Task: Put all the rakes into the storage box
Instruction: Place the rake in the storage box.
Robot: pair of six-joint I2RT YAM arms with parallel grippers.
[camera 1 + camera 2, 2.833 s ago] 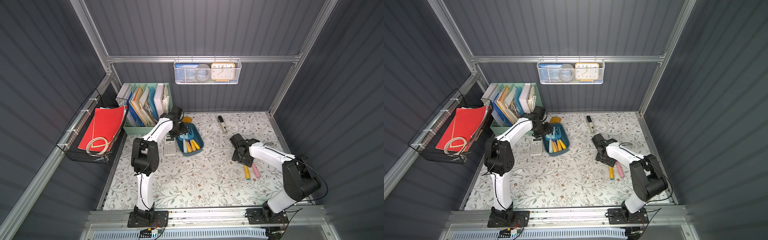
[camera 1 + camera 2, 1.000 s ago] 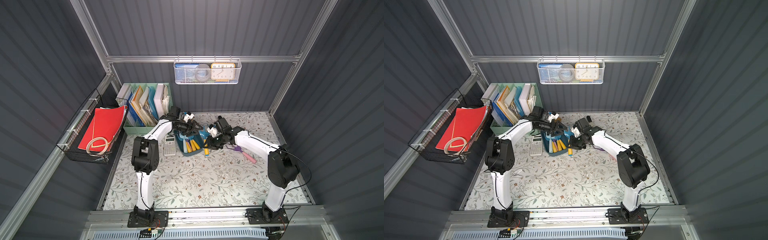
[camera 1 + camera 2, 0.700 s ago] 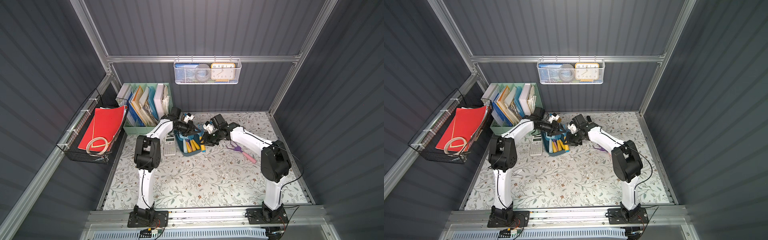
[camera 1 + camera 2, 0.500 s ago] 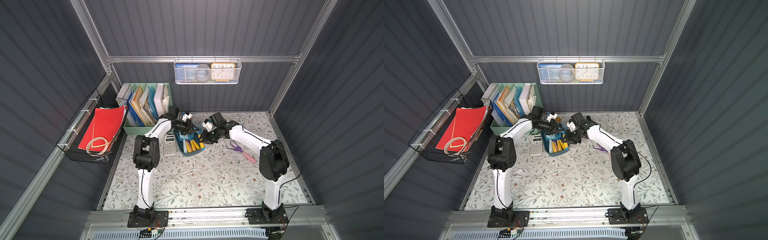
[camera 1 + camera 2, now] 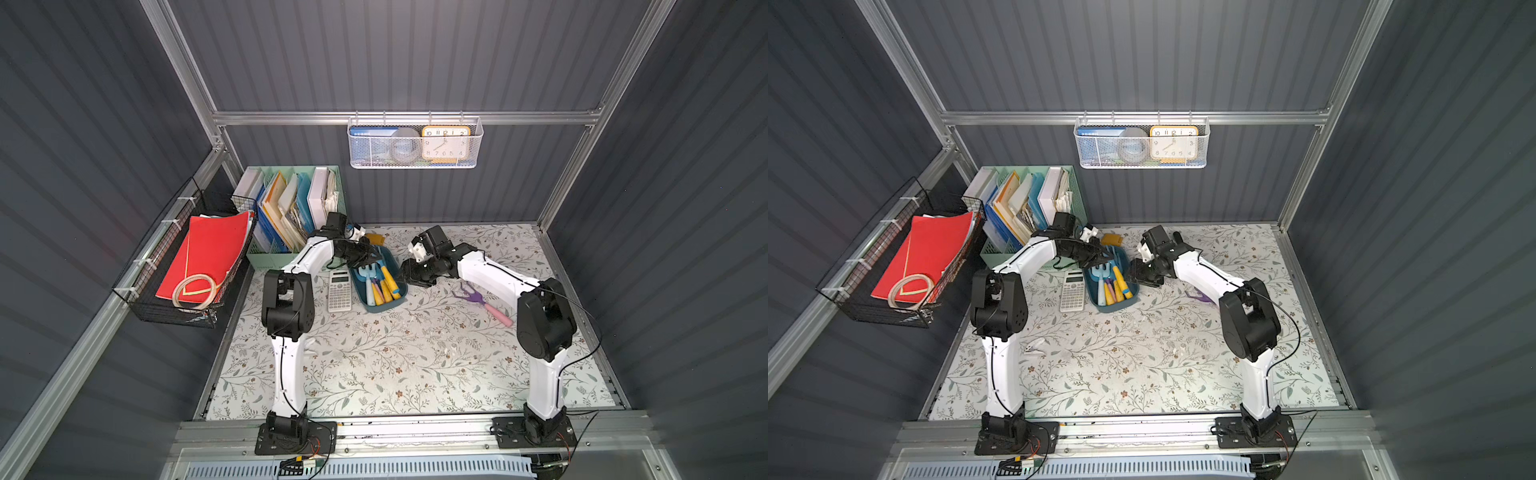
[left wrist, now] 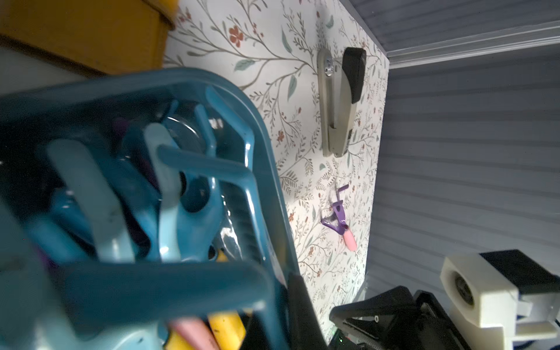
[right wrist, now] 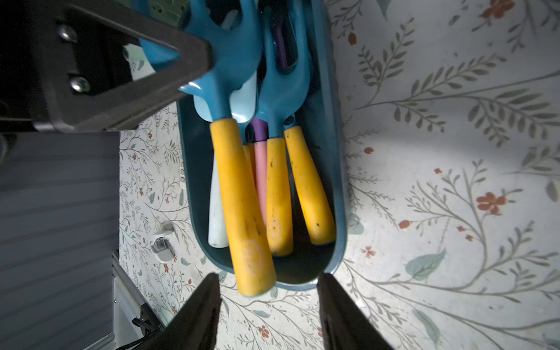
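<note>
So, from the left: the left gripper reaches over the far end of the box, and its jaws are together. In the left wrist view the rake's blue head runs between them, so I judge that it is holding the rake above the box. The box stands on the counter between the two arms, full of tools.

The rake is still in the left gripper, over the other tools in the box. The end of its yellow handle is over the box, on the side of the right gripper. This gripper is just beside that end, with its fingers apart and holding nothing. Further right a purple tool with a pink handle lies on the counter, well apart from the box.

The step in hand, as I judge it, is to lay the rake in the box. I would lower it first and only then open the left gripper.

Only the right wrist view shows the gap between the fingers; both top views show the handle's end plainly. The left wrist view shows a blue toothed head at the far end of the box, which I take for the rake's. It also shows a stapler on the counter, which I cannot find clearly in the top views.
</note>
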